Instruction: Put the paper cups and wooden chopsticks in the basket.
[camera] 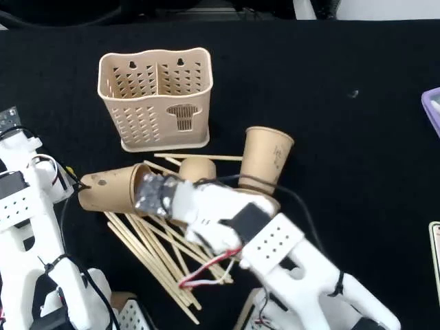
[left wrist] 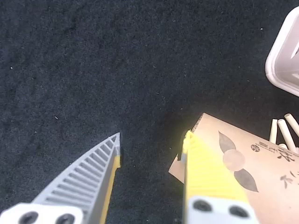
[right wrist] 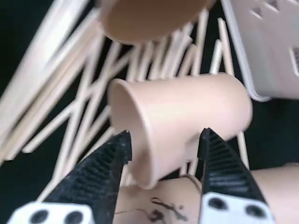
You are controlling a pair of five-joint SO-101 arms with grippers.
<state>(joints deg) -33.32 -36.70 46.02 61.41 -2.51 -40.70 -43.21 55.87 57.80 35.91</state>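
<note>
A beige slotted basket (camera: pixel 157 96) stands upright at the back of the black table. Several paper cups lie in front of it. One lies on its side at the left (camera: pixel 110 187), one lies at the right (camera: pixel 267 157), and one (camera: pixel 197 168) is partly hidden by my right arm. Wooden chopsticks (camera: pixel 155 247) lie scattered under and around them. My right gripper (right wrist: pixel 164 135) is open, its fingers on either side of a lying cup (right wrist: pixel 187 112). My left gripper (left wrist: pixel 153 136) is open over bare cloth, with its yellow finger (left wrist: pixel 201 168) against a printed cup (left wrist: pixel 252 163).
A purple object (camera: pixel 433 110) sits at the right table edge. The right arm (camera: pixel 275 240) stretches from the front right across the chopstick pile. The left arm (camera: pixel 27 227) stands along the left edge. A white curved edge (left wrist: pixel 285 51) shows beyond the printed cup.
</note>
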